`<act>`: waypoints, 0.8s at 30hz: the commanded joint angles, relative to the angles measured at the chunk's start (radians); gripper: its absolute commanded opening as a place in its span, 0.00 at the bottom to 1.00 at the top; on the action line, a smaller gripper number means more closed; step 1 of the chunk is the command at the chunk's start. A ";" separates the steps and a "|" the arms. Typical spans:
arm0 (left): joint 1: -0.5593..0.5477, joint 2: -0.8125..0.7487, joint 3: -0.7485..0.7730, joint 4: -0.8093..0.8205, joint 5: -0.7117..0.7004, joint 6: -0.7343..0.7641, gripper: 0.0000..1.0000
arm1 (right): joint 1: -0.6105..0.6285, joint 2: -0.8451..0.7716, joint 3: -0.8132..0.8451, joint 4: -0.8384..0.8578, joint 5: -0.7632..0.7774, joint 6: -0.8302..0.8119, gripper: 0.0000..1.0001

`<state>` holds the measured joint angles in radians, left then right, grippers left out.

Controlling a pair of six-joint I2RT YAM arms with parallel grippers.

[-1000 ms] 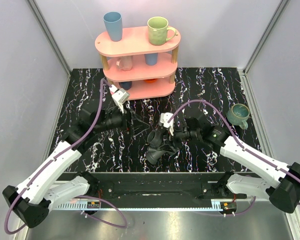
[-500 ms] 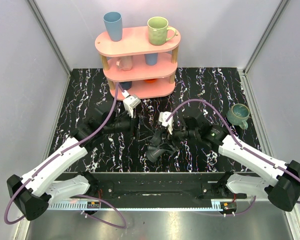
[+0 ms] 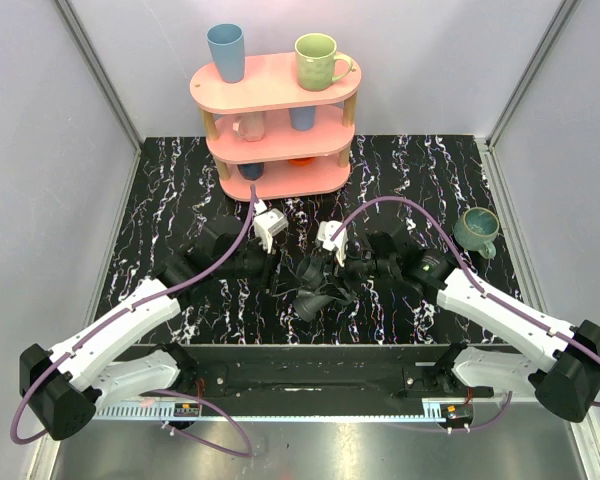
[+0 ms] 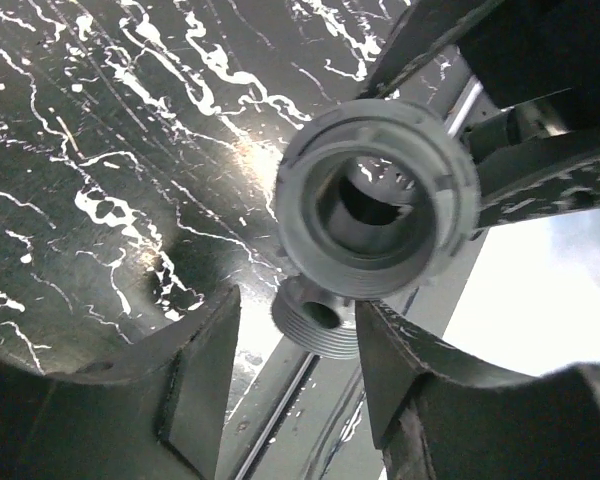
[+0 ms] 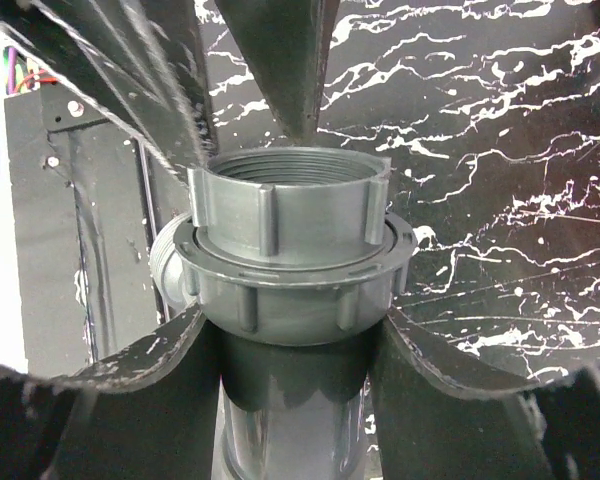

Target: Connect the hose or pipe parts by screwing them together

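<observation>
The black pipe parts [image 3: 315, 288] hang just above the marbled table, in the middle between my two arms. My right gripper [image 5: 295, 345] is shut on the tube of the pipe fitting [image 5: 285, 255], just below its ribbed ring nut and open threaded collar. In the left wrist view the ring nut [image 4: 378, 200] faces the camera end-on. A threaded side stub [image 4: 318, 320] pokes out below it. My left gripper [image 4: 295, 310] stands open short of that stub, with a gap on the left side and the right finger nearer the camera than the stub. From above, the left gripper [image 3: 278, 266] sits just left of the parts.
A pink three-tier shelf [image 3: 280, 85] stands at the back, with a blue cup [image 3: 226, 50] and a green mug [image 3: 317, 60] on top and small cups on the lower tiers. A teal mug [image 3: 476, 228] sits at the right. The black front rail [image 3: 310, 365] runs below the parts.
My left arm has swung right, from the left of the table up to the pipe parts, and its jaws have narrowed. The right arm has held the fitting almost still.
</observation>
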<state>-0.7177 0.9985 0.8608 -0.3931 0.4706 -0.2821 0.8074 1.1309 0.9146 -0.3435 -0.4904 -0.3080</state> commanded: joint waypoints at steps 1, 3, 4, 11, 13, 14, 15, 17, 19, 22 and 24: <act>0.001 -0.011 -0.019 -0.004 -0.075 0.043 0.52 | 0.001 -0.046 0.063 0.097 -0.072 0.023 0.04; 0.001 -0.001 -0.014 -0.006 -0.117 0.049 0.48 | 0.001 -0.051 0.061 0.098 -0.098 0.027 0.04; 0.001 0.006 -0.013 -0.006 -0.137 0.050 0.46 | 0.001 -0.060 0.052 0.101 -0.109 0.030 0.04; 0.004 0.068 0.015 -0.039 -0.363 0.060 0.46 | -0.005 -0.117 0.018 0.124 -0.129 0.050 0.03; 0.009 0.083 0.029 -0.053 -0.443 0.055 0.56 | -0.005 -0.129 0.006 0.124 -0.119 0.063 0.03; 0.011 0.086 0.033 -0.058 -0.464 0.054 0.59 | -0.007 -0.134 0.001 0.124 -0.105 0.067 0.03; 0.018 0.086 0.038 -0.058 -0.504 0.052 0.62 | -0.007 -0.138 -0.005 0.124 -0.097 0.072 0.04; 0.029 0.081 0.049 -0.061 -0.544 0.050 0.74 | -0.011 -0.152 -0.017 0.124 -0.064 0.090 0.04; 0.055 0.068 0.060 -0.059 -0.608 0.054 0.88 | -0.016 -0.152 -0.025 0.121 -0.033 0.110 0.04; 0.087 0.039 0.069 -0.055 -0.678 0.076 0.99 | -0.036 -0.129 -0.028 0.115 0.041 0.141 0.05; 0.092 0.022 0.072 -0.052 -0.717 0.090 0.99 | -0.077 -0.106 -0.013 0.107 0.068 0.162 0.06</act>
<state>-0.6456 1.0782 0.8749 -0.4778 -0.0925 -0.2253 0.7876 1.0008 0.8822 -0.2756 -0.5152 -0.2108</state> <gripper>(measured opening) 0.980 0.561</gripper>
